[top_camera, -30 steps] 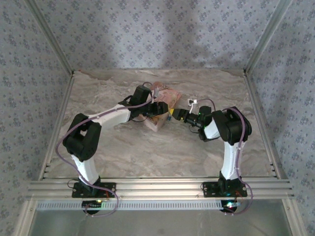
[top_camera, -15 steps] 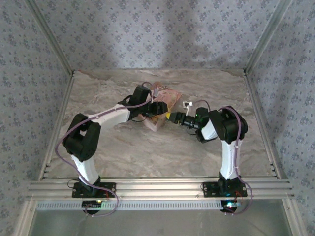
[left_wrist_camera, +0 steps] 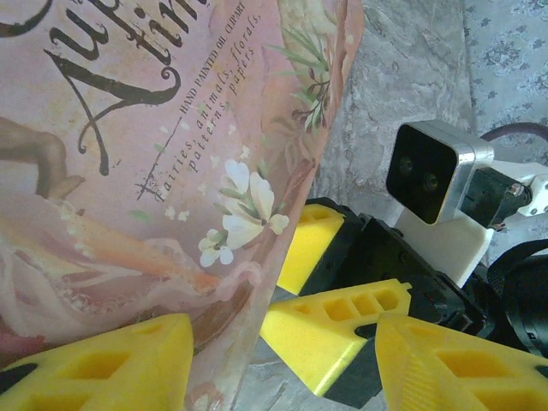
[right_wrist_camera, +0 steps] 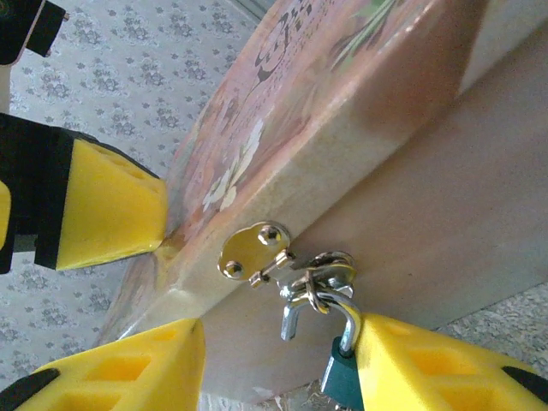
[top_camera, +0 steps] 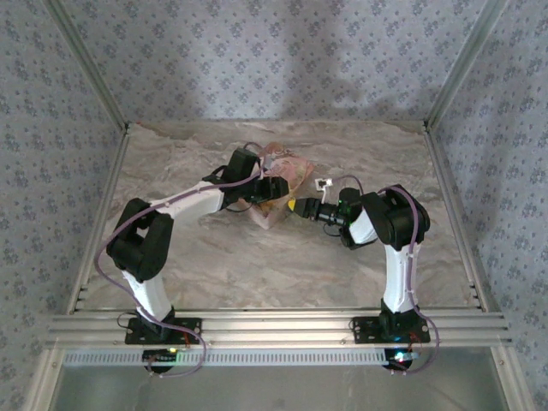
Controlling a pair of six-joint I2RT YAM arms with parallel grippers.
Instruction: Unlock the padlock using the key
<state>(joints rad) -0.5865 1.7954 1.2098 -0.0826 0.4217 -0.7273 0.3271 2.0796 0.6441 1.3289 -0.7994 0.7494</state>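
Teal padlock (right_wrist_camera: 336, 385) on box's clasp ring

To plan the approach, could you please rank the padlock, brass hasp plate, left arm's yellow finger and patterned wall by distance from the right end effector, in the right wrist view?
1. padlock, low, between the right end effector's fingers.
2. brass hasp plate, just above it.
3. left arm's yellow finger, farther left.
4. patterned wall, upper-left background.
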